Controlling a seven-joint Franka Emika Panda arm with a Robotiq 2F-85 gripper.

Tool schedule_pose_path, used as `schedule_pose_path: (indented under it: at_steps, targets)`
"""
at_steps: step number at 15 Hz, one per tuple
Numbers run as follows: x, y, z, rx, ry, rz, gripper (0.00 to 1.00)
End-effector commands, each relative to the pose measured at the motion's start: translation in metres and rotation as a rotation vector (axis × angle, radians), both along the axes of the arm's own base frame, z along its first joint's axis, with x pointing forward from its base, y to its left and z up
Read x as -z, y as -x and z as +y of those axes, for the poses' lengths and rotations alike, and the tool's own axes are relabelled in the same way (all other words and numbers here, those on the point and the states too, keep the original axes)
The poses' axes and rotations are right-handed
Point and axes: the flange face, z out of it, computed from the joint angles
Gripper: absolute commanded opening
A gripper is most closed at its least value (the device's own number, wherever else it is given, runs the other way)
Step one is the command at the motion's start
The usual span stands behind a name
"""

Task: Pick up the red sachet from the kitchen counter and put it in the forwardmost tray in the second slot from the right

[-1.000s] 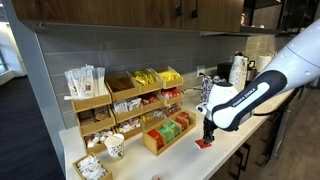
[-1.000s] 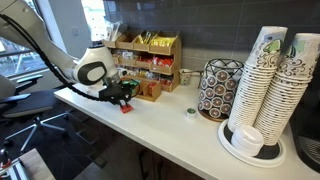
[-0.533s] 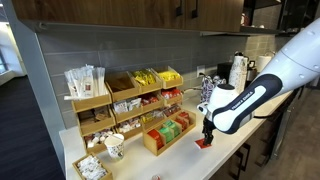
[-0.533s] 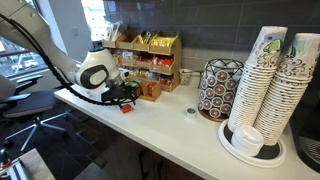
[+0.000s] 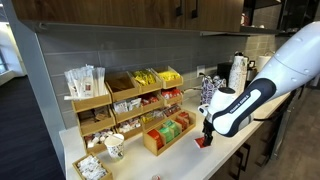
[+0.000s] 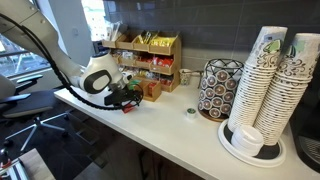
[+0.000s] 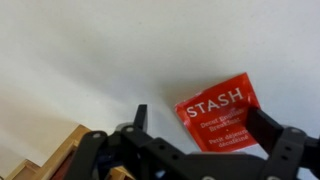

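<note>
Red and square, the small flat sachet marked STASH lies on the smooth white counter, directly under the robot's black two-fingered hand, whose fingers stand spread on either side of it, gripping nothing. Its edges sit skewed to the line between the jaws, off-centre toward one finger; the low light-wood slotted tray stands just beside.

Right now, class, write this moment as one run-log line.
phase: pre-grasp | gripper: open, astride red sachet | sachet: flat on kitchen counter
</note>
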Motion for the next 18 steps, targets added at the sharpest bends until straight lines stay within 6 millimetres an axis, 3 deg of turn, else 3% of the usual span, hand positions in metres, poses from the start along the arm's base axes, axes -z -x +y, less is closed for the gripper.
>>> schedule_pose_path:
  at_steps: [1,2,4,11,12,18]
  targets:
    - [0.01,-0.003,-0.001,0.001,-0.004,0.003,0.87]
    - [0.01,-0.003,-0.001,0.001,-0.005,0.003,0.73]
    - [0.011,-0.004,-0.001,0.001,-0.005,0.005,0.56]
    - [0.01,-0.005,-0.002,0.008,-0.021,0.003,0.05]
    - [0.009,-0.005,-0.002,0.014,-0.027,0.008,0.0]
    - [0.002,-0.001,0.018,0.125,-0.135,0.105,0.01]
